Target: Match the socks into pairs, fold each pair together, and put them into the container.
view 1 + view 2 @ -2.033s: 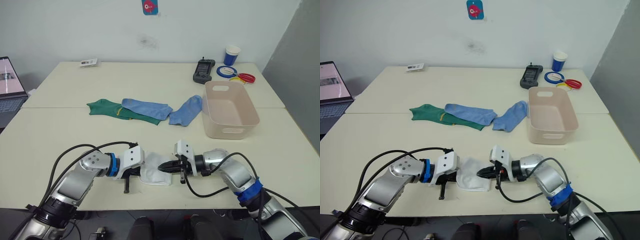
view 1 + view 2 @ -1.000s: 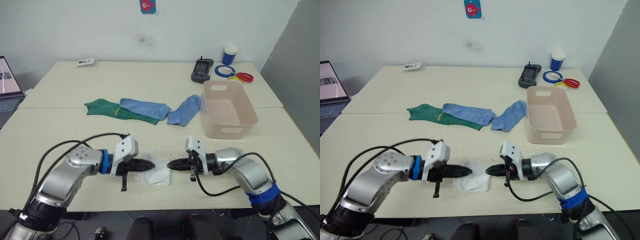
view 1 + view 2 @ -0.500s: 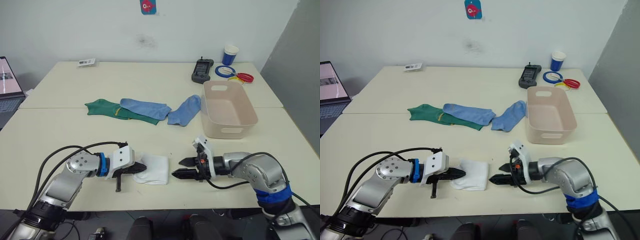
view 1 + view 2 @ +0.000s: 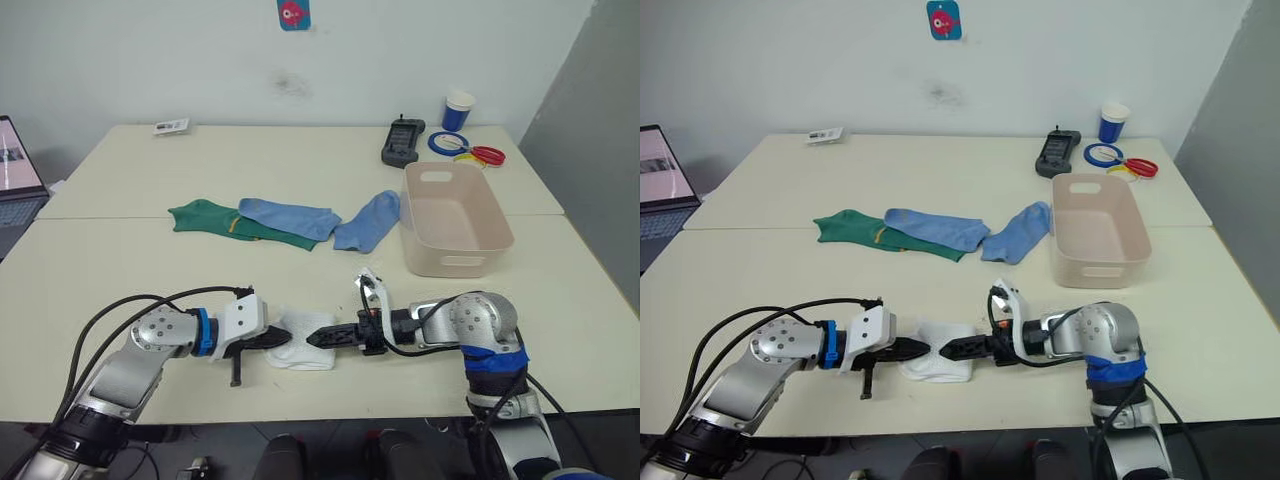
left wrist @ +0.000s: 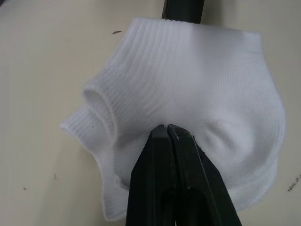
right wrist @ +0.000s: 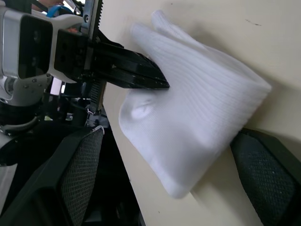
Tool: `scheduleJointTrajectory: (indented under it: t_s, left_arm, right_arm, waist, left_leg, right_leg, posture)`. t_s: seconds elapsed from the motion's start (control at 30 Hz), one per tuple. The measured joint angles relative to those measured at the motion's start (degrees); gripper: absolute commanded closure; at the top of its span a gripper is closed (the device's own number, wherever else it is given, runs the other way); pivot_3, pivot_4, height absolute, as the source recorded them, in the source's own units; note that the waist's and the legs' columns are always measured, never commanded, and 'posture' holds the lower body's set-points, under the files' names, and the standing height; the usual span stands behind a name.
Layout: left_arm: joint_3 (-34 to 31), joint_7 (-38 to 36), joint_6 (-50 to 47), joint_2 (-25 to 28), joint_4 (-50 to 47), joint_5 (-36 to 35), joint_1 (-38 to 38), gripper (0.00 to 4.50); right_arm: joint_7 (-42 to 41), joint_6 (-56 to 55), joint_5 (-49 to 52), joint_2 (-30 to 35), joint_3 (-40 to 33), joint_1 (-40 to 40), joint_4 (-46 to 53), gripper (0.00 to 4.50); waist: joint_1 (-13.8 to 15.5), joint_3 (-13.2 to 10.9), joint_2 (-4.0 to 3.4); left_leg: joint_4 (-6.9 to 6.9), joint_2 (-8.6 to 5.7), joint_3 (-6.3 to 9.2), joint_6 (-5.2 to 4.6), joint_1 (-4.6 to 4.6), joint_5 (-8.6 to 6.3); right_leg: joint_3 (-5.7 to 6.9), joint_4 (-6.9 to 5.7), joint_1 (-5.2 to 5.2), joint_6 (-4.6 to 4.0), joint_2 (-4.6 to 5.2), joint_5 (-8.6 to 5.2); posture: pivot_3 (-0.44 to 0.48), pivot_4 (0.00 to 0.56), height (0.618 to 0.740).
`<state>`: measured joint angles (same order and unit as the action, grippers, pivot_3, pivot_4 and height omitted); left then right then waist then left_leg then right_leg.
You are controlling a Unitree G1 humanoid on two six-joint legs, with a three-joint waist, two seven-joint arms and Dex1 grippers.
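Note:
A folded white pair of socks (image 4: 303, 338) lies near the table's front edge. My left gripper (image 4: 277, 338) is shut, and its tips (image 5: 167, 131) press into the bundle's left side. From the right, my right gripper (image 4: 316, 340) is open, with one finger (image 6: 268, 181) above the white socks (image 6: 188, 117) and the other low at their right edge. Farther back lie a dark green sock (image 4: 205, 217) and two light blue socks (image 4: 290, 217) (image 4: 368, 221). The pink-beige container (image 4: 458, 263) stands at the right.
A black handheld device (image 4: 398, 142), a blue-and-white cup (image 4: 459, 108), tape rings and red-handled scissors (image 4: 472, 151) sit at the back right. A laptop (image 4: 15, 172) is off the left edge, and a small card (image 4: 172, 126) lies at the back left.
My right gripper has opened and moved left until one finger is above the white socks. My left gripper has barely moved from the socks' left side, still shut.

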<state>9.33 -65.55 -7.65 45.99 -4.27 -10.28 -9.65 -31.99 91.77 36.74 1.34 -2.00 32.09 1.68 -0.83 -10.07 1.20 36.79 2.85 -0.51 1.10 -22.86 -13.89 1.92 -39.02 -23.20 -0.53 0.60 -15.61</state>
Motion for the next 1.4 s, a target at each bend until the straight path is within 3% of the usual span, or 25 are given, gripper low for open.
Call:
scheduleJointTrajectory:
  t_s: [0.03,0.13,0.5,0.6,0.7,0.87,1.1,1.27,1.4]
  left_arm:
    - [0.0,0.0,-0.1,0.0,-0.1,0.0,0.0,4.50]
    - [-0.2,0.2,-0.5,0.0,-0.6,0.0,0.1,4.50]
    - [-0.9,0.0,-2.2,0.0,-1.2,-0.4,0.3,4.50]
    - [-1.1,-0.1,-3.1,-0.1,-1.2,-1.2,0.4,4.50]
    - [-2.5,-0.9,-6.9,-0.3,-2.0,-5.0,0.9,3.90]
    - [-7.9,-1.8,-14.7,-0.1,-6.0,-14.5,1.7,2.27]
    - [-17.1,-2.5,-25.8,5.7,-13.2,-25.8,-0.7,0.03]
    - [-18.0,-0.1,-30.6,5.5,-13.3,-29.5,-8.0,0.03]
    - [-17.9,7.4,-34.1,-0.6,-13.1,-32.5,-21.3,0.03]
  right_arm:
    - [0.2,0.0,0.0,-0.7,0.0,0.2,-0.8,0.04]
    - [0.9,0.0,-0.4,-1.7,-0.2,0.9,-2.3,0.62]
    - [2.2,-1.4,-2.1,-2.5,-0.2,1.3,-4.0,4.47]
    - [2.3,-1.5,-2.2,-2.5,-0.2,1.3,-4.1,4.47]
    - [2.3,-1.6,-2.1,-2.2,-0.3,1.2,-3.9,4.50]
    - [2.0,-2.7,-1.9,1.0,-0.1,0.4,-1.1,4.50]
    - [1.3,-5.3,-0.9,8.1,-3.1,0.6,7.6,4.50]
    - [1.8,-6.3,0.6,9.3,-5.7,2.3,13.5,4.50]
    - [2.2,-7.4,2.3,11.9,-10.5,9.7,19.0,4.50]
  waist:
    - [-0.1,0.0,0.00]
    - [-0.4,0.0,0.01]
    - [-0.7,0.1,0.01]
    - [-0.8,0.2,0.01]
    - [-0.8,0.1,0.02]
    - [-0.7,0.0,0.16]
    - [-0.8,-0.1,0.18]
    - [-0.8,-0.2,0.25]
    - [-0.5,-0.4,0.25]
  left_leg:
    - [0.00,0.00,0.00,0.00,0.00,0.00]
    - [0.00,-0.01,0.02,0.00,-0.01,0.00]
    - [-0.02,0.00,0.03,0.00,0.01,0.00]
    - [-0.03,0.01,0.04,0.00,0.02,0.00]
    - [-0.03,0.03,0.07,0.00,-0.02,0.00]
    - [-0.02,0.00,0.19,0.00,-0.12,0.00]
    - [-0.08,-0.01,0.21,0.00,-0.11,0.00]
    - [-0.07,-0.02,0.19,0.01,-0.15,0.00]
    - [0.02,-0.12,0.20,0.02,-0.26,0.01]
  right_leg:
    - [0.01,0.00,0.00,0.00,0.00,0.00]
    - [-0.02,0.00,0.00,0.00,0.01,0.00]
    - [0.00,0.00,0.01,0.00,0.00,0.00]
    - [0.00,0.00,0.01,0.00,0.00,0.00]
    - [0.01,0.01,-0.02,0.01,-0.01,0.00]
    - [0.08,0.04,-0.04,0.01,0.03,0.00]
    - [0.09,0.06,-0.07,0.01,-0.01,-0.01]
    - [0.11,0.04,-0.08,0.02,-0.03,0.00]
    - [0.04,0.11,-0.03,0.05,-0.07,0.00]
  posture:
    - [0.000,0.150,0.740]
    - [0.000,0.150,0.740]
    - [0.000,0.150,0.740]
    - [0.000,0.150,0.740]
    - [0.000,0.150,0.740]
    - [0.000,0.150,0.740]
    - [0.000,0.150,0.740]
    - [0.000,0.150,0.740]
    - [0.000,0.150,0.740]
